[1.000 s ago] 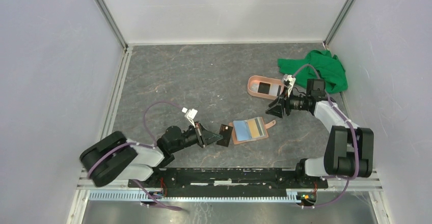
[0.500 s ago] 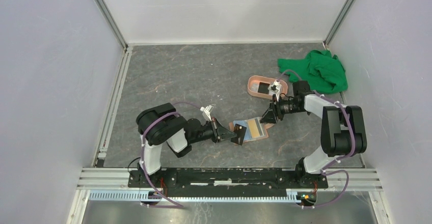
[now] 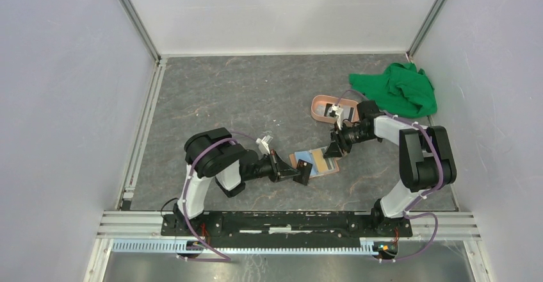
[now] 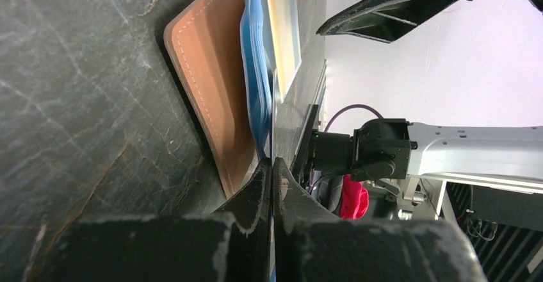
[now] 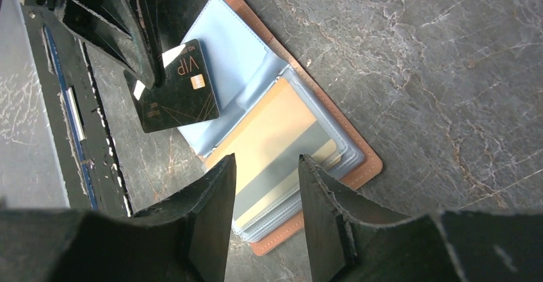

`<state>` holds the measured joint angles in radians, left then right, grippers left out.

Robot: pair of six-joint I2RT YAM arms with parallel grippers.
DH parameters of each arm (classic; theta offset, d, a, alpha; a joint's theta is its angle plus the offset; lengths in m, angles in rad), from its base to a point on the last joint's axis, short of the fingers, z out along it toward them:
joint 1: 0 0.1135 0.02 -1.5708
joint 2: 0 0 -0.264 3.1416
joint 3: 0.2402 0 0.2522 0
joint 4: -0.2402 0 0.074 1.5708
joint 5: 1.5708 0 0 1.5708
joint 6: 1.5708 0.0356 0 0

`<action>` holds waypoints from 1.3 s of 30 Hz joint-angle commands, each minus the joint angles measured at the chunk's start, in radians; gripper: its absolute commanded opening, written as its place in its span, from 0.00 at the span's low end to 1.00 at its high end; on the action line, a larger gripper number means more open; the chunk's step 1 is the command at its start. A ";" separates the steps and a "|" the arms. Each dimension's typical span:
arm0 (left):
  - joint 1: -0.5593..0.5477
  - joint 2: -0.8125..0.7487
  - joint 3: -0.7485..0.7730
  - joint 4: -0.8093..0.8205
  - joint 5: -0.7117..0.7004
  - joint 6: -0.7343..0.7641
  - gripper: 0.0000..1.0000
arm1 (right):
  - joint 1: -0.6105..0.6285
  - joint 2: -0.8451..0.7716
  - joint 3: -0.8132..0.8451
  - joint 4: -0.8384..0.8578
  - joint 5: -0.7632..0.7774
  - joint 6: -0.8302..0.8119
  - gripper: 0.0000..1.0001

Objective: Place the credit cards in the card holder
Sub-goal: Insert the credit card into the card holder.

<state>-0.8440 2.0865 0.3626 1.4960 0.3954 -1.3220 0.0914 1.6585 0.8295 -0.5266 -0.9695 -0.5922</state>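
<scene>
Left gripper [image 3: 297, 172] clamped on the black card [image 5: 178, 96], card's edge overlapping the empty blue sleeve at the left of the open card holder [image 5: 227, 54], holder flat at mid-table, right gripper [image 5: 266, 166] jaws apart, gripping nothing, over the orange-yellow card [image 5: 282, 128] pocketed in its right side

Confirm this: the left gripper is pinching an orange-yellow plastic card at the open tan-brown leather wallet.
Only the colour is wrong. The left gripper is pinching a black plastic card marked VIP at the open tan-brown leather wallet, as the right wrist view shows.
</scene>
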 commanded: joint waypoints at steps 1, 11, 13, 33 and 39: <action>-0.001 0.015 0.030 0.241 -0.015 -0.056 0.02 | 0.009 0.016 0.026 -0.001 0.091 -0.002 0.46; -0.001 -0.156 -0.076 0.242 -0.040 -0.067 0.02 | 0.023 0.022 0.031 0.002 0.143 0.009 0.41; -0.001 -0.187 -0.084 0.242 -0.036 -0.066 0.02 | 0.028 0.023 0.032 0.002 0.147 0.009 0.40; -0.001 0.056 0.116 0.214 -0.038 -0.118 0.02 | 0.038 0.037 0.043 -0.003 0.181 0.016 0.39; -0.001 0.090 0.076 0.224 -0.041 -0.100 0.02 | 0.038 0.042 0.048 -0.007 0.183 0.017 0.39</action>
<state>-0.8440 2.1506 0.4564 1.5036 0.3672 -1.4055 0.1246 1.6703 0.8631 -0.5339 -0.8776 -0.5644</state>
